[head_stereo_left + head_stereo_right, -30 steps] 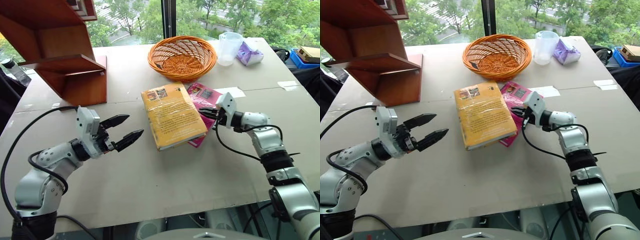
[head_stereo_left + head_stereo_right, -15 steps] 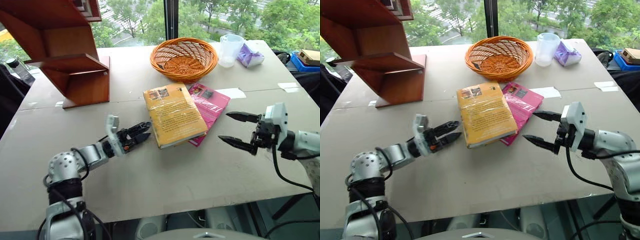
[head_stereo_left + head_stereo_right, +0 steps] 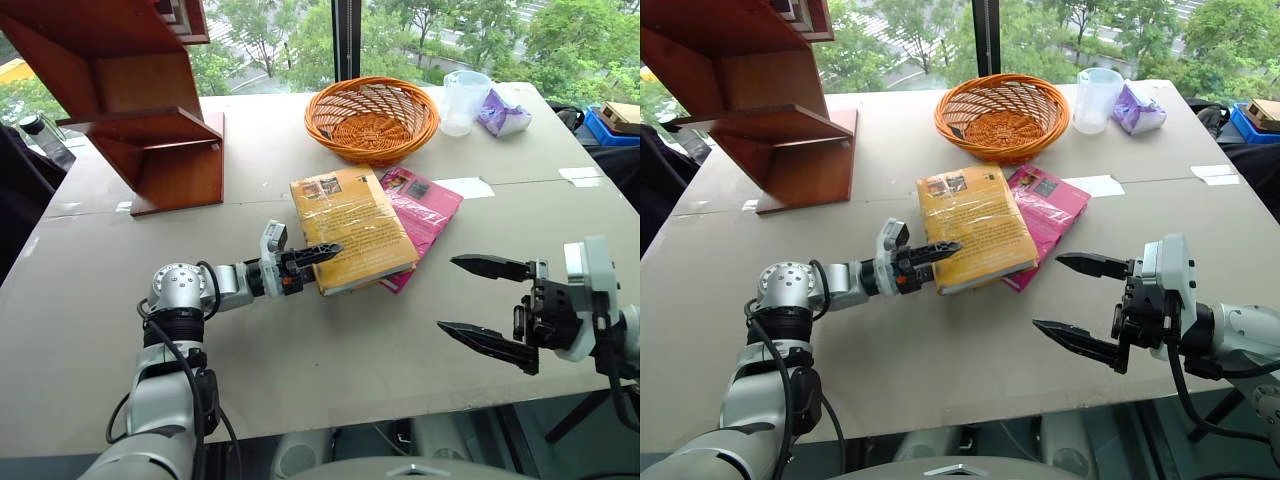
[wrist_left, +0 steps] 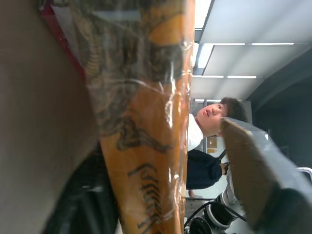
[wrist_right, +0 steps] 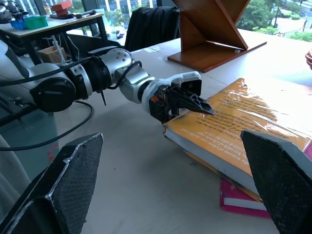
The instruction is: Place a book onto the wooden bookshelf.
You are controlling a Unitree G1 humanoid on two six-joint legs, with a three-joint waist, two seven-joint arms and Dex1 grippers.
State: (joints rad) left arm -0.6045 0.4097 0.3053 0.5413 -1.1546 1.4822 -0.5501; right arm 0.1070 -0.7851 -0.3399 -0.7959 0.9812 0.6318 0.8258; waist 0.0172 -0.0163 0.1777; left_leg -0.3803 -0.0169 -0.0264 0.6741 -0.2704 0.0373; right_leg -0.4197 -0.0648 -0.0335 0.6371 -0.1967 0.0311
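Nearest, by the front edge of the table [image 3: 330, 390] on the right side, the right gripper [image 3: 485, 312] is seen above the tabletop. Its two black fingers are spread wide apart and nothing is held between them.

A bit farther in, toward the middle of the table, the left gripper [image 3: 933, 262] is stretched out level and is closing on the near left edge of the book [image 3: 352, 226]. One finger [image 5: 195, 101] is held above the shiny cover. In the left wrist view the other finger is seen under the book, so the book's edge is between them but not yet pinched.

The thick yellow book is found flat near the middle of the table. Part of it is laid over a thin pink book [image 3: 425, 205].

Farther back, a round orange basket [image 3: 372, 118] is set near the far edge. A clear plastic cup [image 3: 464, 99] and a purple packet [image 3: 502, 112] are placed near the far right corner.

The wooden bookshelf [image 3: 150, 120] is stood by the far left corner, well apart from the book.
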